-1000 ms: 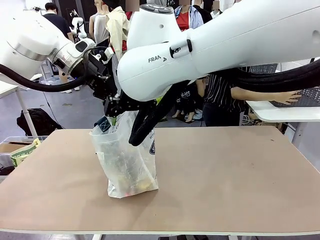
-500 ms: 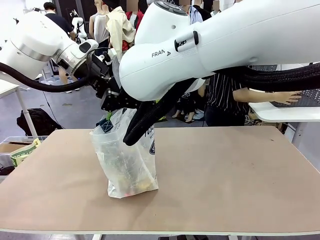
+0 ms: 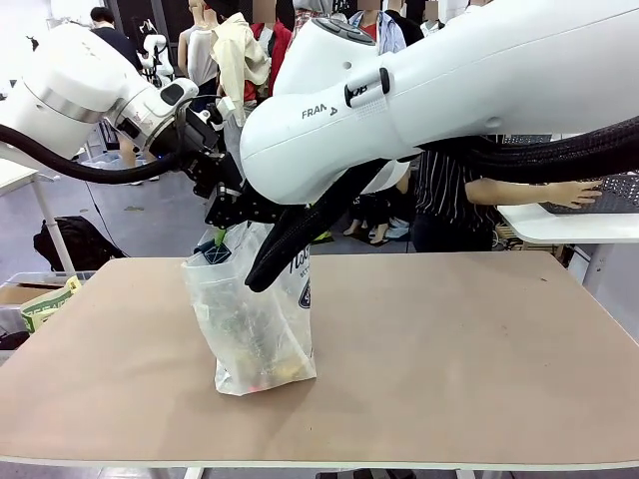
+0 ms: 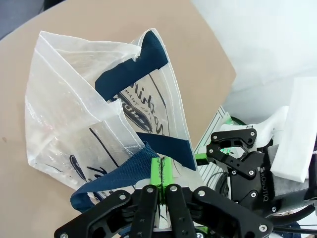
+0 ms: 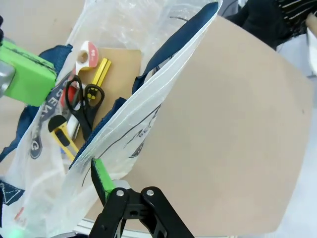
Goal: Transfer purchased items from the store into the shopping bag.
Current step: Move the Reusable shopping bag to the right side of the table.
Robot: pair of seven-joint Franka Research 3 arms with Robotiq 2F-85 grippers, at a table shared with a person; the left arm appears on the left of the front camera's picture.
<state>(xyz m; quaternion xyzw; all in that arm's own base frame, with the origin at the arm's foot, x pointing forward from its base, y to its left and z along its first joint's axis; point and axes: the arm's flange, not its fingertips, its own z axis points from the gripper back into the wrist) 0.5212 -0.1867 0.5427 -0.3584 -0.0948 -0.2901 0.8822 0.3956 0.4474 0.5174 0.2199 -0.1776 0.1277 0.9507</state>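
The shopping bag (image 3: 262, 319) is stood upright left of the table's (image 3: 469, 349) centre, its oval logo's script unreadable. Its navy handle (image 4: 126, 173) is pinched by the left gripper (image 4: 160, 171). The right gripper's (image 5: 101, 181) jaws are spread wide across the bag's wall. "FRANKA" is partly read on the right arm (image 3: 419, 90)

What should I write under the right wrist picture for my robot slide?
Looking into the shopping bag: scissors and a yellow utility knife already inside.

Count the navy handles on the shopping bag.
2. The near handle is pinched in the shut left tool; the far handle stands free at the shopping bag's opposite rim. Folds may hide parts.
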